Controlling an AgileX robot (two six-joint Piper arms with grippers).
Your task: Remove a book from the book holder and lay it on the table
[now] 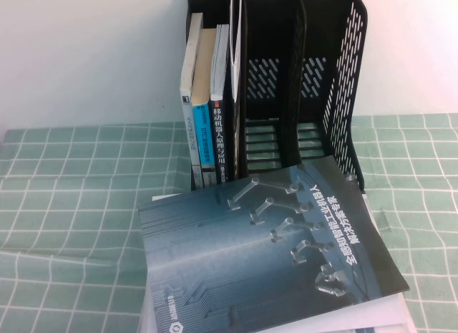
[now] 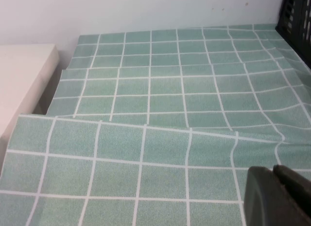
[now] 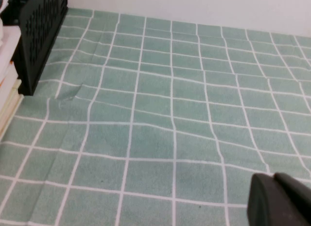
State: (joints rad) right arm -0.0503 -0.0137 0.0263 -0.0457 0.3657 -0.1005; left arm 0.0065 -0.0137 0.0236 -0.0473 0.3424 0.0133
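Beyond my clenched right fingers (image 3: 279, 199) and left fingers (image 2: 277, 197), unreadable, one book holder (image 1: 300, 97) keeps three books (image 1: 207, 111); one dark blue book (image 1: 265, 254) lies on the tabletop (image 1: 71, 204).

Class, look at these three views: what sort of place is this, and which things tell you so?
Probably a desk-style test bench for book handling: a black book holder with upright books, a dark blue book lying flat, on a table with green grid cloth.
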